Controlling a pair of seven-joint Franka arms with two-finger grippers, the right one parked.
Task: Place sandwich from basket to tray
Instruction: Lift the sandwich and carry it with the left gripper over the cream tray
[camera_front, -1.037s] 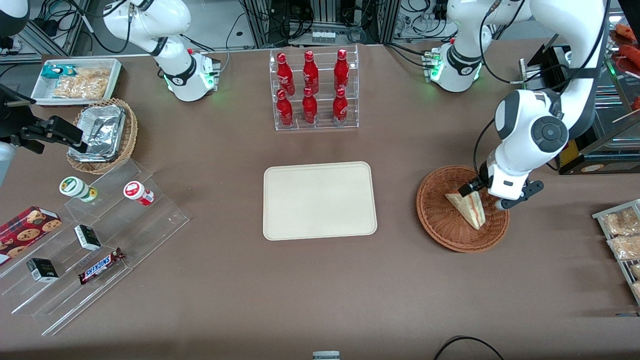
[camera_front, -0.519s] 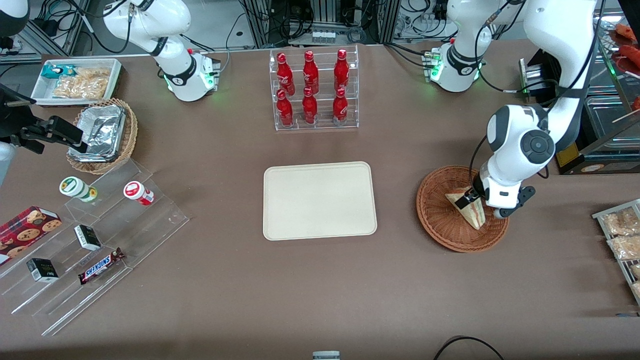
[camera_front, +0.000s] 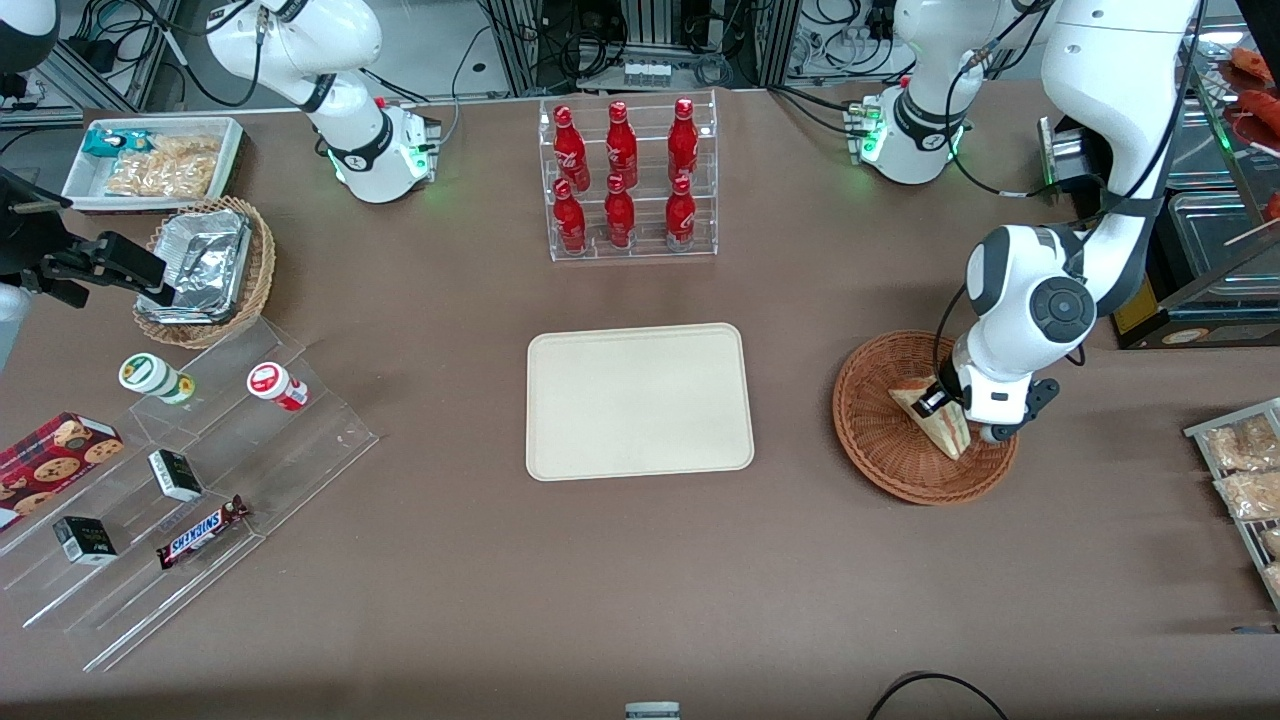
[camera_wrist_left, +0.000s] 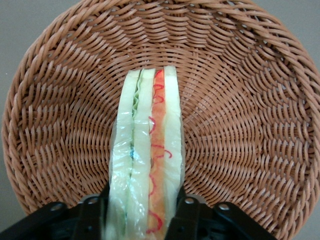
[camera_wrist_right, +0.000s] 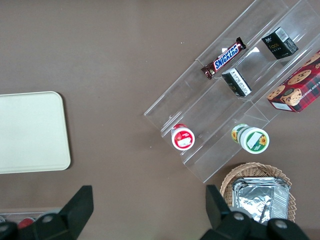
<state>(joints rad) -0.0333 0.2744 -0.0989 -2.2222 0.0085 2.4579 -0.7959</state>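
The sandwich (camera_front: 935, 418) is a wrapped wedge lying in the round reddish-brown basket (camera_front: 880, 450), toward the working arm's end of the table. Its cut edge, with red and pale layers (camera_wrist_left: 150, 150), faces the wrist camera. My left gripper (camera_front: 955, 412) is down in the basket, open, with one black finger (camera_wrist_left: 95, 215) on each side of the sandwich's thick end, close against the wrap. The cream-beige tray (camera_front: 640, 400) lies flat at the table's middle and holds nothing; it also shows in the right wrist view (camera_wrist_right: 30, 132).
A clear rack of red bottles (camera_front: 625, 180) stands farther from the front camera than the tray. Snack packets (camera_front: 1245, 470) lie at the table edge beside the basket. Toward the parked arm's end are acrylic steps with snacks (camera_front: 190, 470), a lighter basket with foil (camera_front: 205, 270) and a white bin (camera_front: 155, 160).
The left arm has come down into the basket, and its fingers now straddle the sandwich. The sandwich itself has hardly moved.
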